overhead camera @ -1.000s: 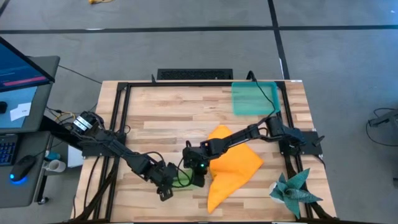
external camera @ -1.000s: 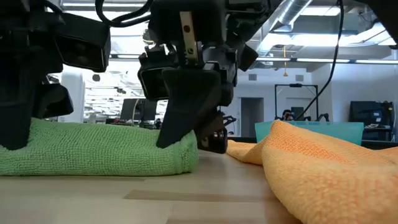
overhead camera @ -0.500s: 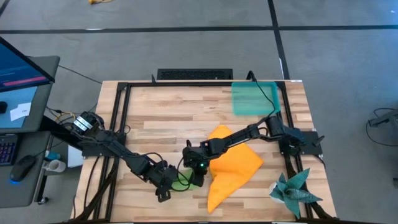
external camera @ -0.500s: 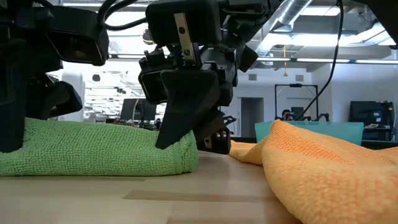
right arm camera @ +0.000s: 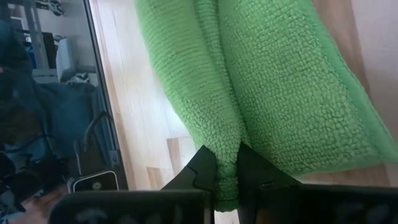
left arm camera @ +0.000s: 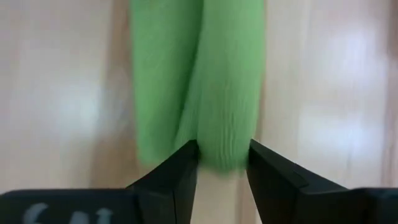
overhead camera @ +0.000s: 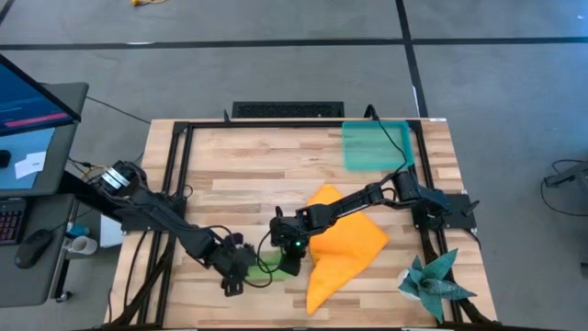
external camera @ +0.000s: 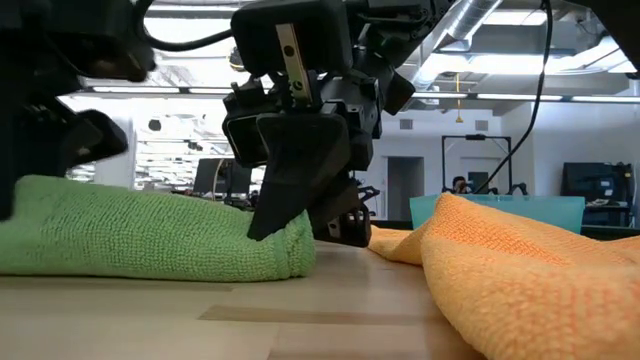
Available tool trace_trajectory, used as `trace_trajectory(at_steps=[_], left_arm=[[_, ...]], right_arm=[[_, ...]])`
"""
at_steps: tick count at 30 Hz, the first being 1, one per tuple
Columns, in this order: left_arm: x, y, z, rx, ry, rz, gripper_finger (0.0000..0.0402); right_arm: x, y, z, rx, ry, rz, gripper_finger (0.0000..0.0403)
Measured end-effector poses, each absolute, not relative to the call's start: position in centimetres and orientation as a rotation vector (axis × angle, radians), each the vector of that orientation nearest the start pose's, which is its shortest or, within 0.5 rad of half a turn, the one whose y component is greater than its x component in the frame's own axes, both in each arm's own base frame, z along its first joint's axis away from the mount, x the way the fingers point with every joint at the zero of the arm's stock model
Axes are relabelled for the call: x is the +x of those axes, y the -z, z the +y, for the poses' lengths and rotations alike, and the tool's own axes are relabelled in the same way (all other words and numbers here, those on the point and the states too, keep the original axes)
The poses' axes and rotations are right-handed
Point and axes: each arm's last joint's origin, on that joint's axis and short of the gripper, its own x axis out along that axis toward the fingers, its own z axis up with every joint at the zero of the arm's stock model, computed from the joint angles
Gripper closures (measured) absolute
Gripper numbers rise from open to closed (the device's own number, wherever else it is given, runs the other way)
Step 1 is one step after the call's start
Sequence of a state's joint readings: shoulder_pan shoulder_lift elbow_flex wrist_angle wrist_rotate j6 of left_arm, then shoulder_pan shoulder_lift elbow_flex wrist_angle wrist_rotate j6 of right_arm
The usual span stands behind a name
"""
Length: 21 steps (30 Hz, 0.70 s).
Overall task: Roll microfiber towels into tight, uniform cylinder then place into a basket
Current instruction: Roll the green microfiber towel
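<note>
Two microfiber towels, one green (overhead camera: pixel 269 267) and one orange (overhead camera: pixel 344 244); one teal basket (overhead camera: pixel 375 145); one dark teal spiky potted plant; two arms

Both dark arms are stretched low toward the middle-front of the tabletop. The left arm comes in from the left edge, elbow bent, and its claw (overhead camera: pixel 237 273) sits down near the front. In its wrist view the two dark fingers (left arm camera: pixel 177 177) stand apart, with the end of the rolled lime green microfiber towel (left arm camera: pixel 205 93) sitting between them. The right arm reaches in from the right side, forearm angled across, with its claw (overhead camera: pixel 292 250) pointed down. Its wrist view shows the fingertips (right arm camera: pixel 205 171) nearly together, pinching a fold of that same towel.
</note>
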State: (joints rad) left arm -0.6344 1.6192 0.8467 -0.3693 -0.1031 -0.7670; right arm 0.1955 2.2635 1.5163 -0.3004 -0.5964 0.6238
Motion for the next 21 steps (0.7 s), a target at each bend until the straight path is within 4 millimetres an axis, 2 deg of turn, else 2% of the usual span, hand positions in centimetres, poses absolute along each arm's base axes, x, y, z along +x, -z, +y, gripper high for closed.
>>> trace_trajectory(at_steps=[6, 11, 17, 21], left_arm=[[21.7, -17.0, -16.6, -0.249, -0.047, 1.168, 0.0279], [20.8, -18.2, -18.2, -0.166, 0.035, 1.035, 0.0279], [21.3, -19.4, -21.7, 0.002, 0.198, 0.698, 0.0279], [22.4, -18.0, -22.2, 0.063, 0.212, 0.674, 0.0279]], right_arm=[[44.3, -10.5, 10.4, 0.749, -0.368, 1.255, 0.0358], [44.3, -10.5, 10.4, 0.750, -0.368, 1.253, 0.0358], [44.3, -10.5, 10.4, 0.753, -0.366, 1.252, 0.0358], [44.4, -10.5, 10.4, 0.753, -0.367, 1.249, 0.0358]])
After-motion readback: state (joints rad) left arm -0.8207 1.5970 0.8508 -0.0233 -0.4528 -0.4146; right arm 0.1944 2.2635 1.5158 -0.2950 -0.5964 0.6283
